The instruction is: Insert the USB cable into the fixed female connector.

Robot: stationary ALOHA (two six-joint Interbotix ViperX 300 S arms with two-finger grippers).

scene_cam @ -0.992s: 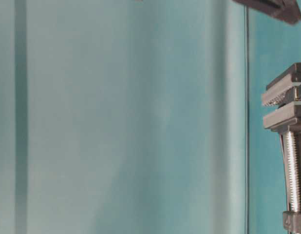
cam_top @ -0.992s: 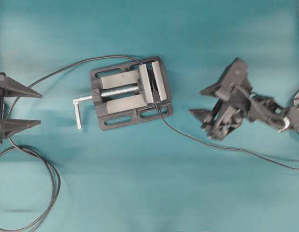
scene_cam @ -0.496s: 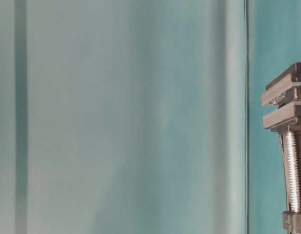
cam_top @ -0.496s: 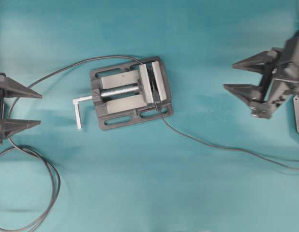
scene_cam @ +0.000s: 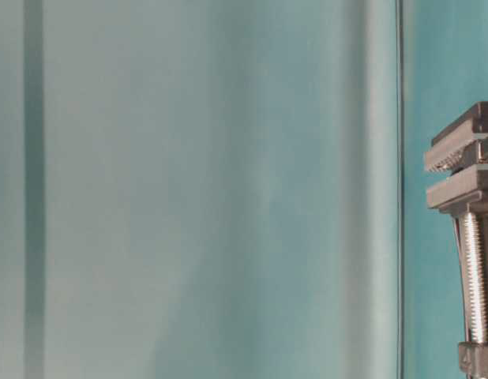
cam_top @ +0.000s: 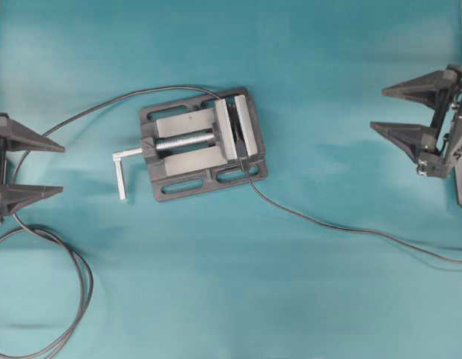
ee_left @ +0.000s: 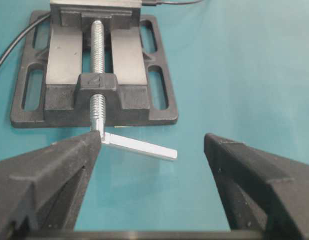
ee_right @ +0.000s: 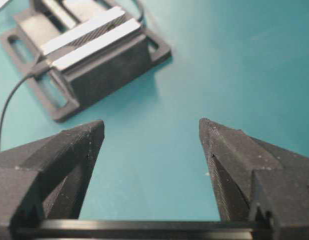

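Both grippers stand spread wide and hold nothing. Right gripper (cam_top: 380,108) sits at the right edge of the overhead view, its two pointed fingers aimed toward the middle of the table, well apart from everything else. From its wrist camera the fingers (ee_right: 59,150) frame bare teal table (ee_right: 194,60), with the vise (ee_right: 89,55) ahead and to the left. Left gripper (cam_top: 59,168) rests at the far left edge, fingers pointing toward the vise (cam_top: 201,143); in its wrist view the fingertips (ee_left: 69,155) flank the bent silver screw handle (ee_left: 139,146), near it but not touching.

The grey metal vise lies near the middle of the table, screw handle (cam_top: 123,168) toward the left gripper and clamping faces nearly together. USB cable (cam_top: 343,228) runs from the right edge across the table to the near corner of the vise, where its end meets the gap between the clamping faces (cam_top: 242,161); the plug and the fixed female connector are too small and dark there to tell apart. Longer black cable (cam_top: 81,116) leaves the far side of the vise, arcs past the left gripper and coils in loops (cam_top: 78,299) at the lower left. The table-level view shows only one side of the vise (scene_cam: 465,237) at its right edge
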